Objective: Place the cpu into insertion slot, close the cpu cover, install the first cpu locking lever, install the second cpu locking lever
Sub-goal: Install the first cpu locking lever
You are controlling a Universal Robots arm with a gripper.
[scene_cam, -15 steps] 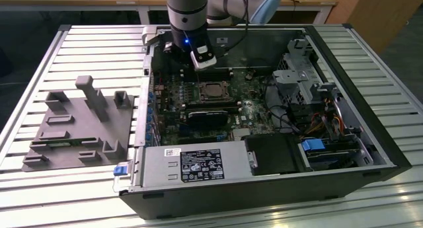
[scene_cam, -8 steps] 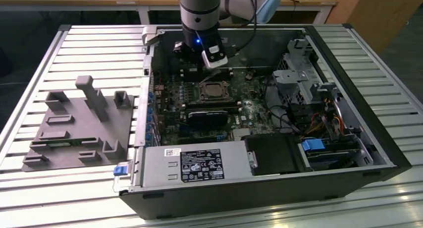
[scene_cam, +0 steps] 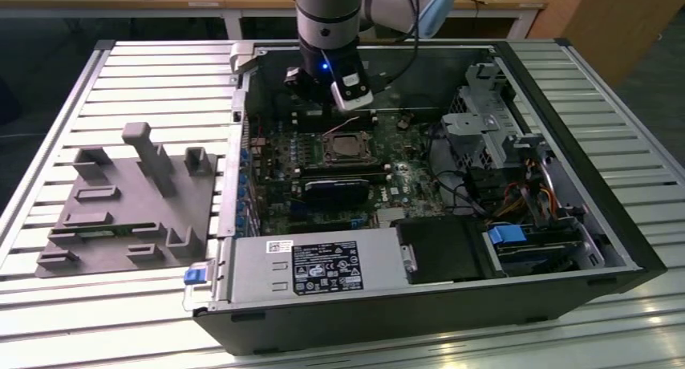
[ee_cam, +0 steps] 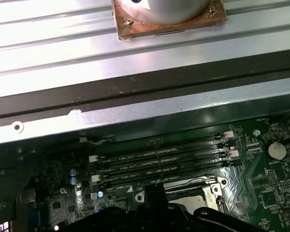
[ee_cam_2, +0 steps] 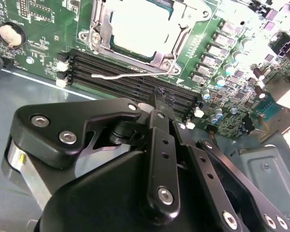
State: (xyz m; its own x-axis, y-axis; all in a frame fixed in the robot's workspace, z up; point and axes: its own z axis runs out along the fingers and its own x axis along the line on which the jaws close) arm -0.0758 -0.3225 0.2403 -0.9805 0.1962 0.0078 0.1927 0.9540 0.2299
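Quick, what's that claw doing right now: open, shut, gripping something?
Gripper: shut, holding nothing; it hangs near the memory slots, beside the cpu.

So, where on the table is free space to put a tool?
Table slats are bare around the grey fixture, at the exterior view's left, and at its right beyond the case. Inside the case is crowded.

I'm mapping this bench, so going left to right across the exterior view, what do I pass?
Grey fixture → blue tab → cpu → drive cage.
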